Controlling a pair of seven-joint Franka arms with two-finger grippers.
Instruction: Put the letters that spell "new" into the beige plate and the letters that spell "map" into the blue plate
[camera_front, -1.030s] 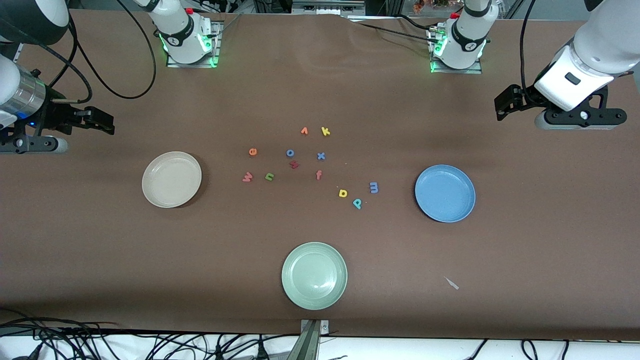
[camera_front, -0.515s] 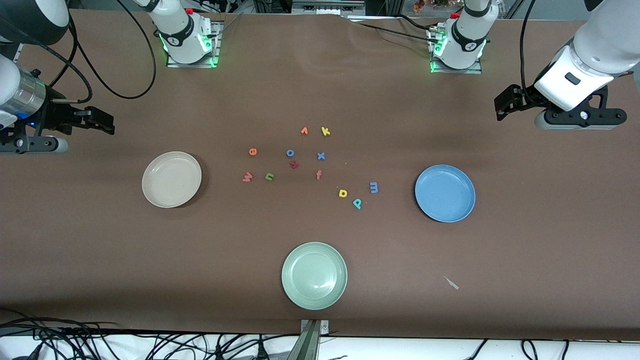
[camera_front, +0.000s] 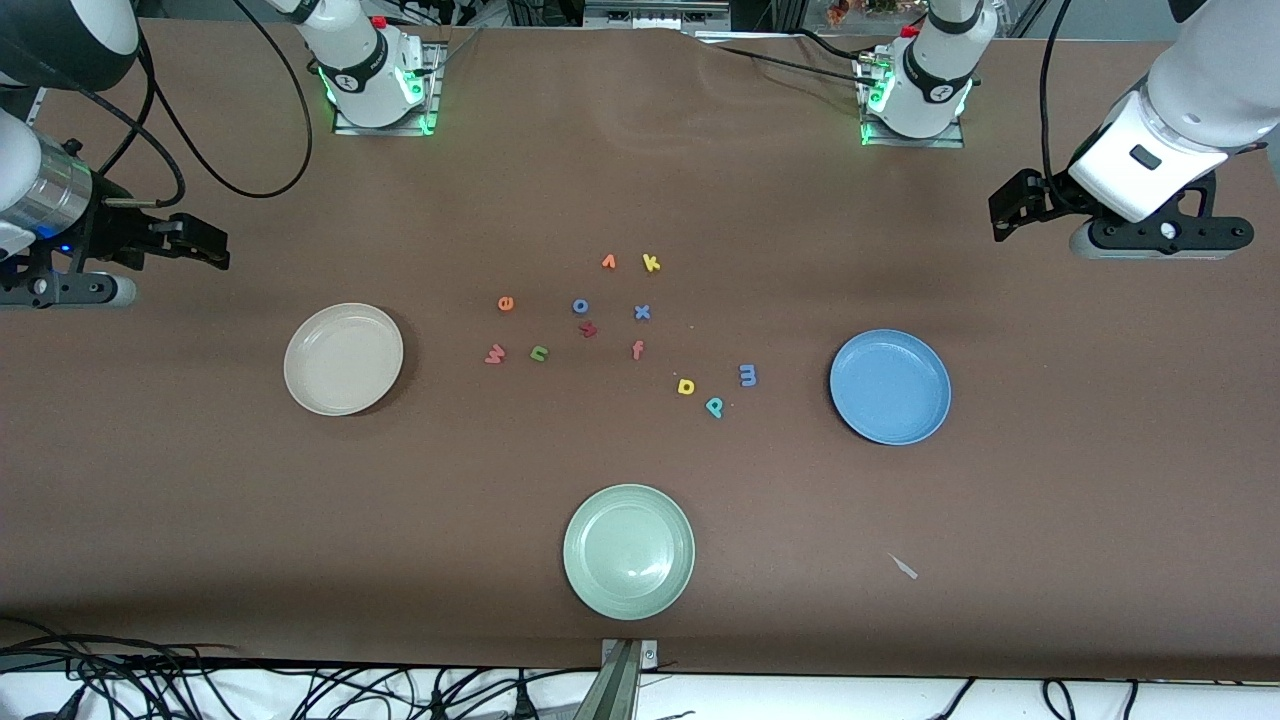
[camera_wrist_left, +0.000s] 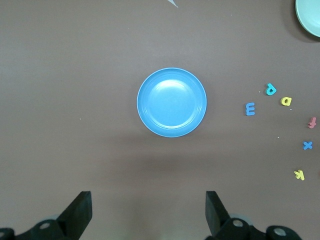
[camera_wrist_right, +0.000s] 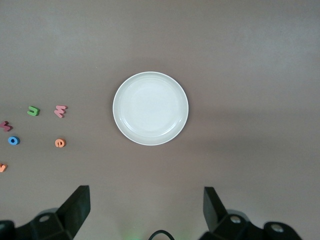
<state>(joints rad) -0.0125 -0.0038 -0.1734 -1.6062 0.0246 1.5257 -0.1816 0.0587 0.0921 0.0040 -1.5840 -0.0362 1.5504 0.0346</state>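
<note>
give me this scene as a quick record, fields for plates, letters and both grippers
beige plate: toward the right arm's end, nothing in it
blue plate: toward the left arm's end, nothing in it
green plate: nearest the front camera, nothing in it
new letters: n, e, w on the table between beige plate and the other letters
map letters: m, a, p on the table beside blue plate
left gripper: open, high above the table near blue plate
right gripper: open, high above the table near beige plate
</note>
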